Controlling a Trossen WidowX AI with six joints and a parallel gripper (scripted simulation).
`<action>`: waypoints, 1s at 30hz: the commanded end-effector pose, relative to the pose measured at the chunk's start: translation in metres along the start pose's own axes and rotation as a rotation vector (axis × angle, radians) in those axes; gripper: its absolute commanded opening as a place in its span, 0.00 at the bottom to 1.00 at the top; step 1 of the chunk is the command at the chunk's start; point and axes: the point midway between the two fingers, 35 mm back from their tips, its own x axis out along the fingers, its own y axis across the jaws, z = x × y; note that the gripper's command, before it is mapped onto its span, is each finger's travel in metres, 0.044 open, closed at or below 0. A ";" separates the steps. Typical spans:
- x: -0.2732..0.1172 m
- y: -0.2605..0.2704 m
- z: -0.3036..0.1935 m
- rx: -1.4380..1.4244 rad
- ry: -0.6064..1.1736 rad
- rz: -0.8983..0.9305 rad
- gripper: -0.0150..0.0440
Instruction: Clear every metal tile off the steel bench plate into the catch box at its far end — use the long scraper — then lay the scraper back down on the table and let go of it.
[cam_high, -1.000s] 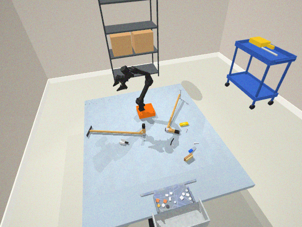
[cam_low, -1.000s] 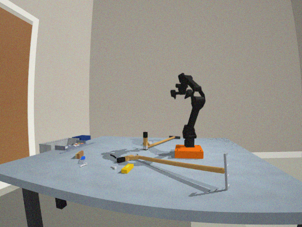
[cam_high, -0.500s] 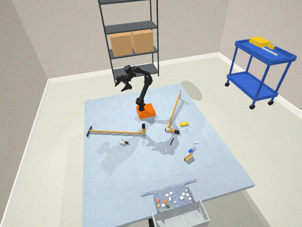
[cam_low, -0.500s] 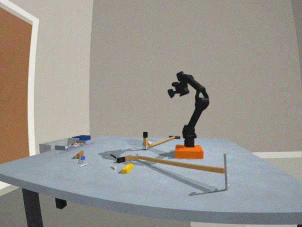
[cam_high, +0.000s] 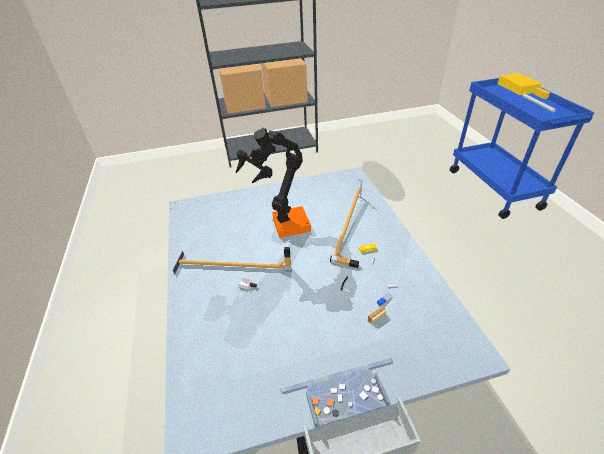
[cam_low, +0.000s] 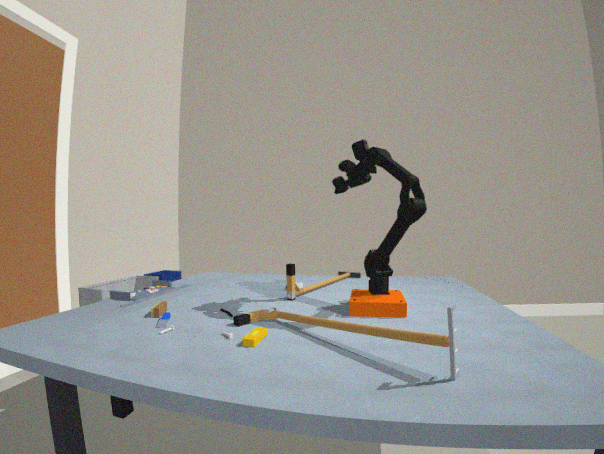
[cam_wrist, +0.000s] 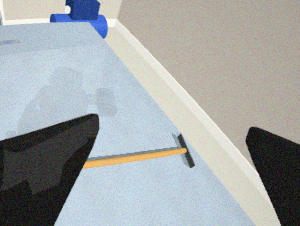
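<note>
My gripper (cam_high: 246, 176) (cam_low: 340, 176) (cam_wrist: 174, 128) is open and empty, high above the table. A long wooden-handled tool (cam_high: 230, 264) (cam_low: 322, 285) (cam_wrist: 135, 158) with a flat dark blade lies at the left in the top view, its black-tipped grip standing up. It looks like the scraper. A second long tool (cam_high: 348, 220) (cam_low: 360, 327) has a thin grey crossbar with small prongs. The steel plate (cam_high: 357, 377) bears several white tiles (cam_high: 342, 386), orange tiles (cam_high: 330, 402), an amber tile (cam_high: 317, 411) and a dark disc (cam_high: 335, 413). The catch box (cam_high: 360, 442) adjoins its far end.
A grey strip (cam_high: 382, 363) flanks the plate's near end. A yellow block (cam_high: 368, 248) (cam_low: 255, 337), a black curved piece (cam_high: 344, 283), a blue-ended item (cam_high: 382, 301), a wooden brush-like block (cam_high: 377, 315) (cam_low: 159, 309) and a small white-and-black item (cam_high: 247, 284) lie on the table.
</note>
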 end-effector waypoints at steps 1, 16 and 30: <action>-0.007 0.010 0.006 -0.082 -0.046 0.046 1.00; -0.030 0.041 0.020 -0.329 -0.198 0.175 1.00; -0.056 0.064 0.029 -0.546 -0.364 0.276 1.00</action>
